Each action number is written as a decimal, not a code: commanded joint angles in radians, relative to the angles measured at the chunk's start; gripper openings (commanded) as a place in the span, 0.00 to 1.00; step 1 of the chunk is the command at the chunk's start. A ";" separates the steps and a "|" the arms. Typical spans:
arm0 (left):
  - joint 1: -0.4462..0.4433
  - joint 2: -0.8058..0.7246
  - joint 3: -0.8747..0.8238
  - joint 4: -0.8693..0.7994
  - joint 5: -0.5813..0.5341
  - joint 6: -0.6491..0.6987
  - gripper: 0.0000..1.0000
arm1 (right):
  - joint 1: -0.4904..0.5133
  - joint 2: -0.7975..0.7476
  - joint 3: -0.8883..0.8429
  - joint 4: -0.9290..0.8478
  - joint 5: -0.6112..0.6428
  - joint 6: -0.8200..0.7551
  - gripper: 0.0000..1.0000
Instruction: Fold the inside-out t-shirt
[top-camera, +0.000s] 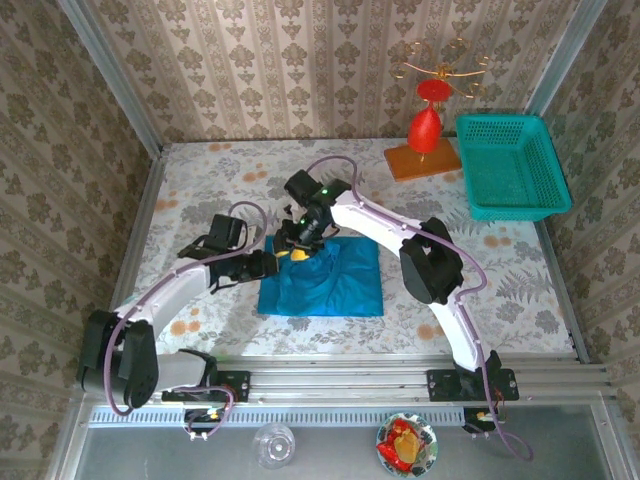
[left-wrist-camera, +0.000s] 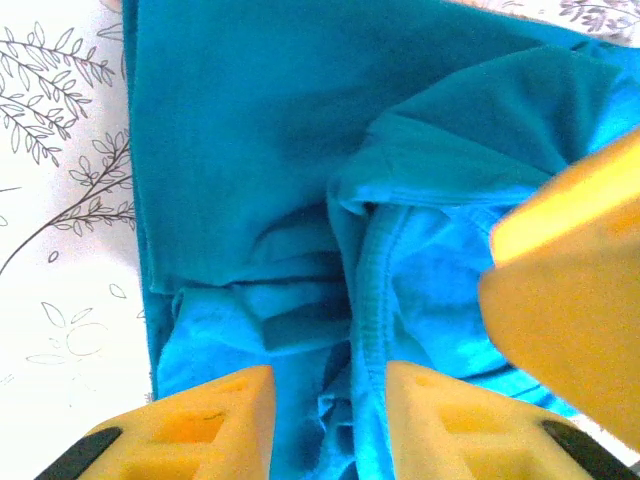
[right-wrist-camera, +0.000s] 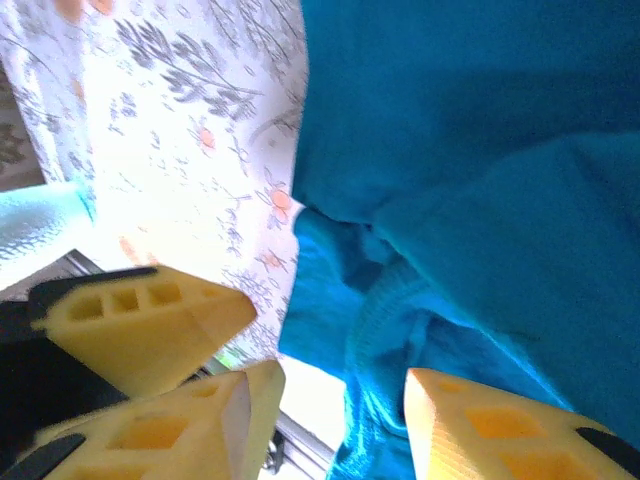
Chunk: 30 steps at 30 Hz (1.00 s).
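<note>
We are looking at the shirt (top-camera: 330, 285), lying as a rough folded rectangle in the middle of the desk (top-camera: 200, 190), its far-left corner bunching into loose ridges and a rolled hem instead of lying flat. That corner is where we are seeing the risk: the cloth is sitting right under and between the fingers of both grippers. If a pad is catching a ridge as an arm is lifting away, it would be dragging the top layer and spoiling the fold. The two grippers are also crowding each other closely there, so a sideways move could be knocking one into the other. The left gripper (left-wrist-camera: 325, 378) is standing spread, straddling the hem ridge without pinching it. The right gripper (right-wrist-camera: 343, 378) is likewise spread, hanging over the shirt's edge beside bare desk.
</note>
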 joint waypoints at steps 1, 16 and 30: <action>-0.004 -0.024 -0.014 -0.059 0.009 0.028 0.36 | -0.009 -0.069 0.016 0.003 0.055 -0.017 0.48; -0.260 0.261 0.397 -0.258 -0.222 0.308 0.40 | -0.181 -0.535 -0.591 0.090 0.245 0.044 0.49; -0.451 0.657 0.727 -0.454 -0.575 0.532 0.49 | -0.292 -0.811 -0.848 0.080 0.273 0.041 0.50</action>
